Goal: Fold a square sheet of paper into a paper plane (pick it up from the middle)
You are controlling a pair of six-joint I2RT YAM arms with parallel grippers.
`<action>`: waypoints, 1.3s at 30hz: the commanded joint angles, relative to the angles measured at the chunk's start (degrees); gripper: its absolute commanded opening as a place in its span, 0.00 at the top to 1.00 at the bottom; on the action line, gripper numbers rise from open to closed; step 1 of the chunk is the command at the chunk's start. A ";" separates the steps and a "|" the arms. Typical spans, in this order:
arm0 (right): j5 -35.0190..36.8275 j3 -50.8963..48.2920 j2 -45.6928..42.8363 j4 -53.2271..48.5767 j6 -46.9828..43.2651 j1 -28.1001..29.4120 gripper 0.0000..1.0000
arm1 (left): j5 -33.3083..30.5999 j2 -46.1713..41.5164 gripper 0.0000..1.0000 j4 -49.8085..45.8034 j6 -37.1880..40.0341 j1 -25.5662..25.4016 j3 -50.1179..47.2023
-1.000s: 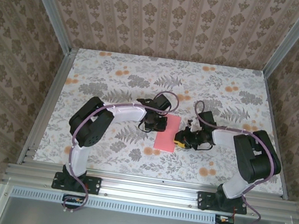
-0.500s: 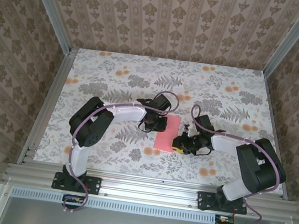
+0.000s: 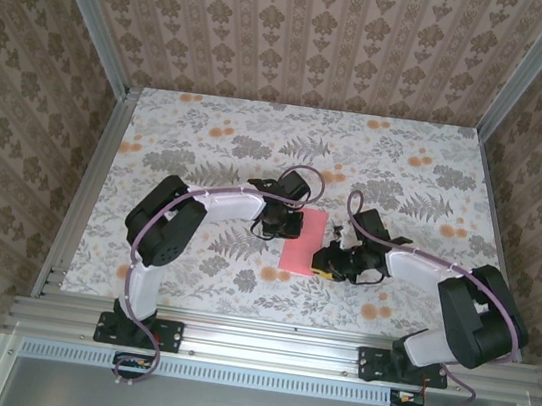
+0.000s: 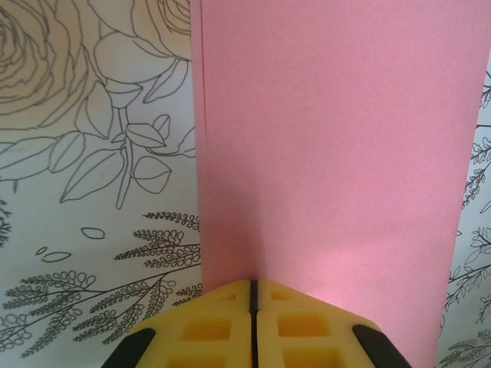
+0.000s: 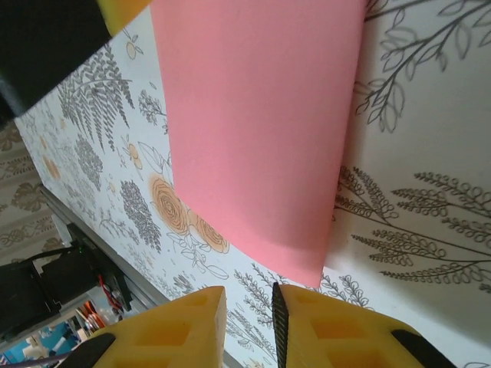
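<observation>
The pink paper (image 3: 303, 240) lies unmoved on the worktop (image 3: 209, 144). The left hand (image 4: 253, 295) stays clenched at its edge. The right hand (image 5: 247, 303), slightly parted and empty, has crept to its near corner.

We're in a robot lab cell. Aluminium rails (image 3: 271, 344) frame a floral counter (image 3: 213, 114), wallpapered panels (image 3: 314, 38) boxing it in.
</observation>
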 commanded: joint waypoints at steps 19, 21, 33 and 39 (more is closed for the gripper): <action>16.71 10.36 -0.60 -14.93 -6.66 0.27 0.74 | -0.61 -4.84 0.80 -5.47 0.87 -1.64 1.14; 19.11 12.82 0.88 -16.33 -7.48 0.13 0.74 | -1.75 -7.91 0.69 -5.50 0.95 -1.63 1.32; 16.29 18.65 9.75 -13.76 -8.45 0.19 0.70 | 4.30 -16.59 0.47 4.29 -3.12 4.07 -11.23; 16.77 20.54 13.09 -12.96 -8.54 0.19 0.68 | 7.78 -14.61 0.44 8.04 -4.68 4.44 -12.22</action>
